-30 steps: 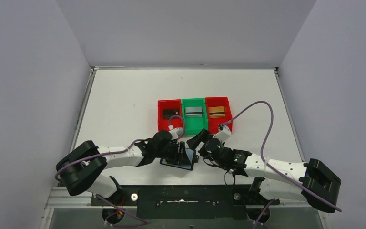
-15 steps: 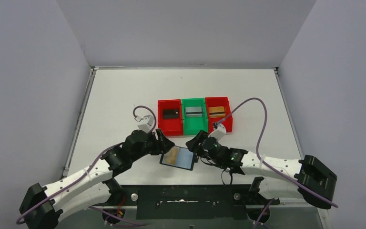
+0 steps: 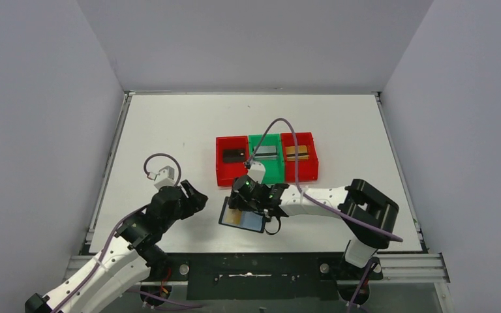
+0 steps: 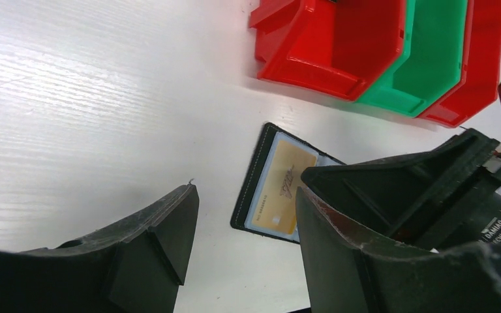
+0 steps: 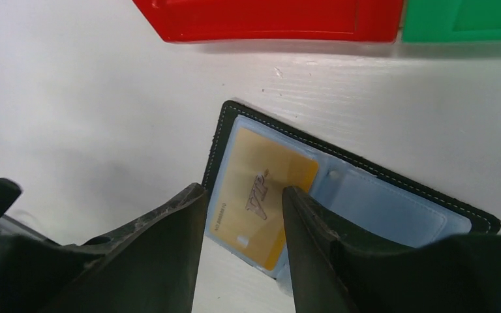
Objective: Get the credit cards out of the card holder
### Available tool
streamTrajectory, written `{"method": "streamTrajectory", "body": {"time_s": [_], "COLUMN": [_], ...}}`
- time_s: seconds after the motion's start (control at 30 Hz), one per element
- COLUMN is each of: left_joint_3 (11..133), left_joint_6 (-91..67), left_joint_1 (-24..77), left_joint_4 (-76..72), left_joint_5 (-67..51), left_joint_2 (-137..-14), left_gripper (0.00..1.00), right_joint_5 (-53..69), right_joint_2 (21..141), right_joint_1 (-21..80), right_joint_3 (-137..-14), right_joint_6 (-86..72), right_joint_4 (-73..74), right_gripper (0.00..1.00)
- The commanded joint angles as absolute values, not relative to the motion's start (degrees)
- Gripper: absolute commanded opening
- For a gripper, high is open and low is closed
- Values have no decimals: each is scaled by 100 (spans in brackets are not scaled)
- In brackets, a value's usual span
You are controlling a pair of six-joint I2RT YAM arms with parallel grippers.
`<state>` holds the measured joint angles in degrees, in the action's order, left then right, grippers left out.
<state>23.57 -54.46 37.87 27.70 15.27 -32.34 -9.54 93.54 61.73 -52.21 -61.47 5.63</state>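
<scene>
1. At the near side of the table (image 3: 169, 130), the left gripper (image 3: 194, 195) hangs over bare white surface. It is left of the card holder (image 3: 251, 223) and apart from it. Its fingers (image 4: 163, 235) are partly open, with nothing between them.
2. Just to the right, the card holder lies opened out flat on the table, its bluish-grey pockets facing up.
3. A gold card (image 5: 261, 192) sits in the holder's left pocket.
4. The right gripper (image 3: 236, 203) is directly over that left half of the holder. In the right wrist view its fingers (image 5: 169, 241) stand parted, one on each side of the card's near end. Whether they touch the card or the pocket cannot be told.
5. Just beyond the holder, three bins stand side by side in a row. The left red bin (image 3: 222, 171) holds a black card (image 3: 233, 154). The green bin (image 3: 265, 171) holds a silver-grey card (image 3: 265, 152). The right red bin (image 3: 308, 171) holds a tan card (image 3: 296, 152).
</scene>
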Motion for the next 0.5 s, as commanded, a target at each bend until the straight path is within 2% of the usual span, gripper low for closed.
{"method": "streamTrajectory", "body": {"time_s": [0.0,0.47], "left_joint_3": [2546,2724], "left_joint_6": [-5555,-5427], "left_joint_1": [3757,3745], "left_joint_4": [3020,2882], "left_joint_5": [1792,1630], "left_joint_2": [-3071,-3422], "left_gripper": [56,56], "right_joint_5": [-889,-1316], "right_joint_2": [9802,10474], "right_joint_1": [6235,6828], "right_joint_3": [-5966,-6607], "right_joint_6": [-5802,-5638], "right_joint_4": [1360,2365], "right_gripper": [47,47]}}
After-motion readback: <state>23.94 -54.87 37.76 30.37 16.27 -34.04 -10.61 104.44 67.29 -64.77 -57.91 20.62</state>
